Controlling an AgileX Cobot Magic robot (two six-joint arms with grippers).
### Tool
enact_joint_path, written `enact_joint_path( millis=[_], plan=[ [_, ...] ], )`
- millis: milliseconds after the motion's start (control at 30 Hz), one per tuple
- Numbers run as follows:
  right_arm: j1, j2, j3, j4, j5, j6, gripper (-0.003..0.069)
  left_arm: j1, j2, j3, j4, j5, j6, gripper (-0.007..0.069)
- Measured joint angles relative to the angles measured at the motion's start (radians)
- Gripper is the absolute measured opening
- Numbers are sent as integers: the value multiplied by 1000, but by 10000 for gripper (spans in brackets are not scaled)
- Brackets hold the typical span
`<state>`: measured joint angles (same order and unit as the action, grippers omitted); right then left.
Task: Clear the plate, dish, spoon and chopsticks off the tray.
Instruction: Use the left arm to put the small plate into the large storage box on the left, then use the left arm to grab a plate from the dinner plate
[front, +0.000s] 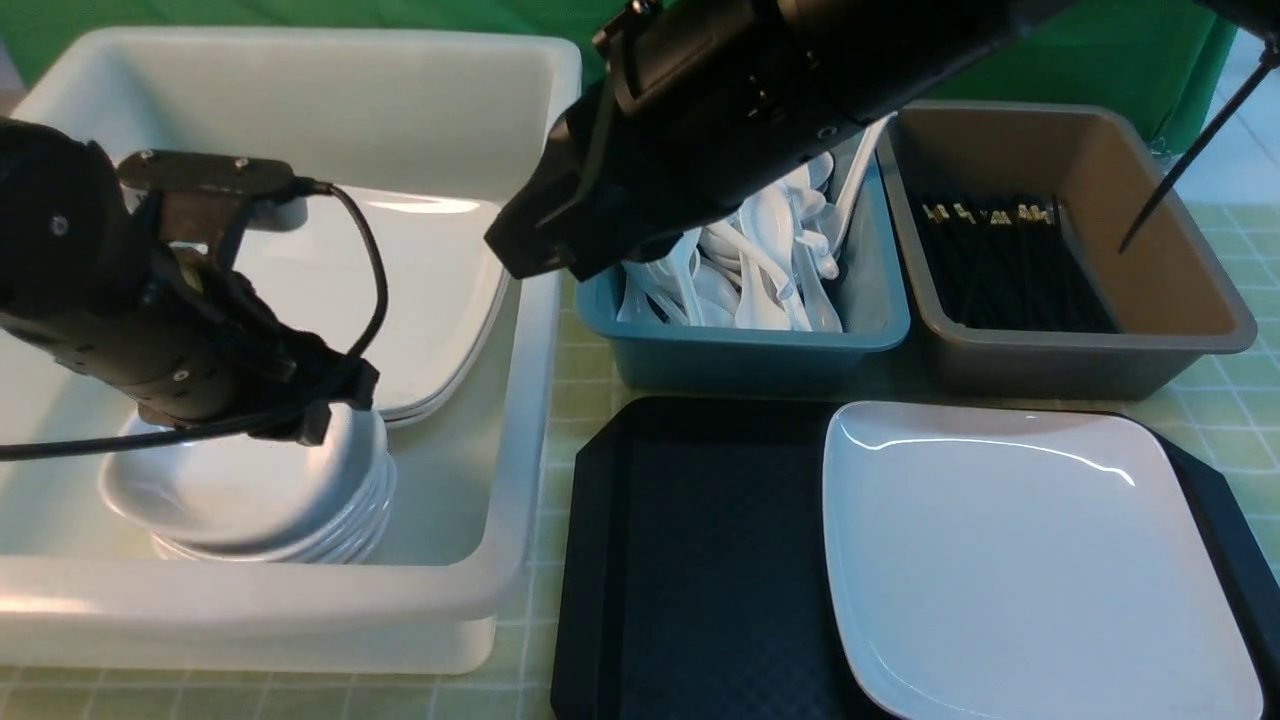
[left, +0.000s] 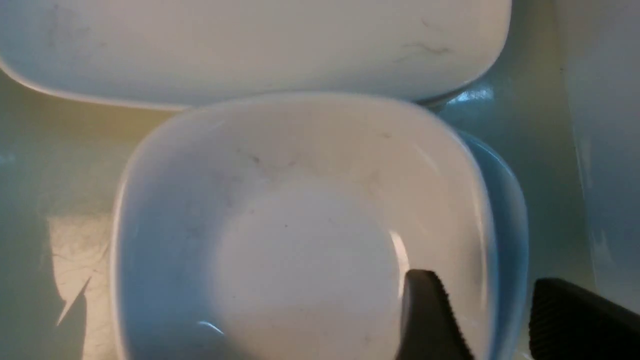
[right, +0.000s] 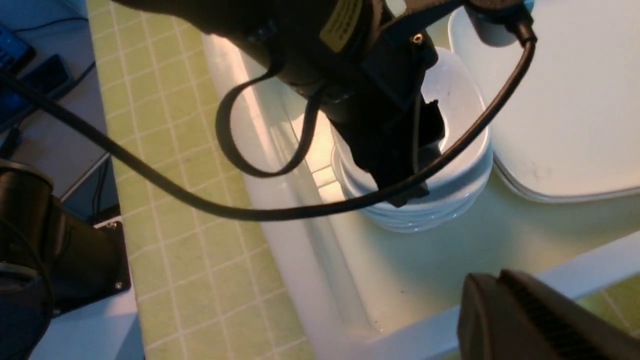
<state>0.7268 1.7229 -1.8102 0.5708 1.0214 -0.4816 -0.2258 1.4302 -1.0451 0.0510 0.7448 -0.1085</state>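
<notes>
The white square plate lies on the right half of the black tray; the tray's left half is bare. My left gripper is open inside the white tub. Its jaws straddle the right rim of the top small dish of a stack. In the left wrist view, one finger is inside the dish and the other is outside it. My right gripper is shut and empty above the white tub's right wall, and its fingers are pressed together. No spoon or chopsticks show on the tray.
The white tub also holds a stack of large square plates. A blue tub with several white spoons and a grey-brown tub with black chopsticks stand behind the tray.
</notes>
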Motion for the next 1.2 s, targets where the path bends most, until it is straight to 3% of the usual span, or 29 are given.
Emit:
enact_joint_path(
  millis=[133,267,333,433,467,533,733,933,1200],
  plan=[
    [-11,-4,0,-11,6,1,10,1,-25,-53,-111,45,60,436],
    [-78,-38,0,-62,47,20,10,-5,-69,-106,-243,71,109,434],
    [-136,-68,0,-119,89,41,10,-28,-76,-126,-302,81,119,382],
    [-250,-131,11,-238,161,83,10,-115,-58,-174,-379,101,121,169],
    [-257,-131,13,-238,161,85,10,-122,-52,-184,-384,106,121,137],
    [-364,-204,86,-298,174,106,10,-218,9,-267,-423,157,109,22],
    [-524,-375,323,-317,170,116,10,-357,241,-500,-431,259,54,-4],
    [-626,-560,567,-318,112,101,10,-407,518,-763,-431,270,53,92],
    [-638,-673,669,-312,63,99,10,-428,794,-955,-410,259,61,420]
  ],
)
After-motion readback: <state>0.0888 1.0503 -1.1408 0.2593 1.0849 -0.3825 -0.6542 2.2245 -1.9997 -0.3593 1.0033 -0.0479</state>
